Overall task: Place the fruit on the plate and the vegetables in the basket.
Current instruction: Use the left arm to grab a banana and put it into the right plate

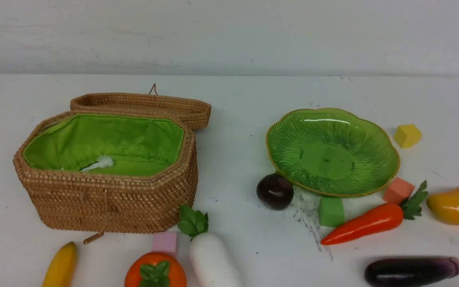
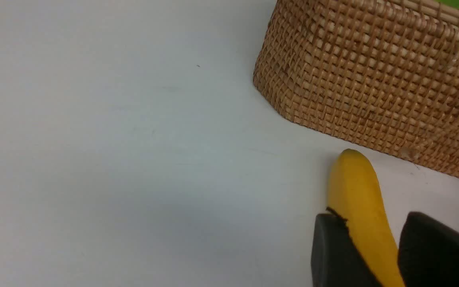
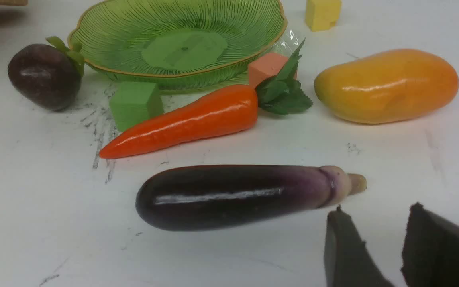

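The open basket (image 1: 106, 199) stands at the left and the green plate (image 1: 333, 155) at the right. A plum (image 1: 275, 191), carrot (image 1: 365, 224), mango (image 1: 458, 204) and eggplant (image 1: 410, 271) lie round the plate. Banana (image 1: 60, 265), persimmon (image 1: 155, 273) and radish (image 1: 213, 261) lie in front of the basket. Neither gripper shows in the front view. My left gripper (image 2: 373, 217) is open above the banana (image 2: 357, 187), which rests on the table beside the basket (image 2: 373, 79). My right gripper (image 3: 377, 209) is open and holds nothing, just short of the stem end of the eggplant (image 3: 233, 197).
Foam cubes lie about: yellow (image 1: 407, 135) right of the plate, salmon (image 1: 398, 190) and green (image 1: 331, 211) at the plate's front rim, pink (image 1: 165, 242) by the radish leaves. The basket's lid (image 1: 142, 104) lies open behind it. A wall closes the table's far side.
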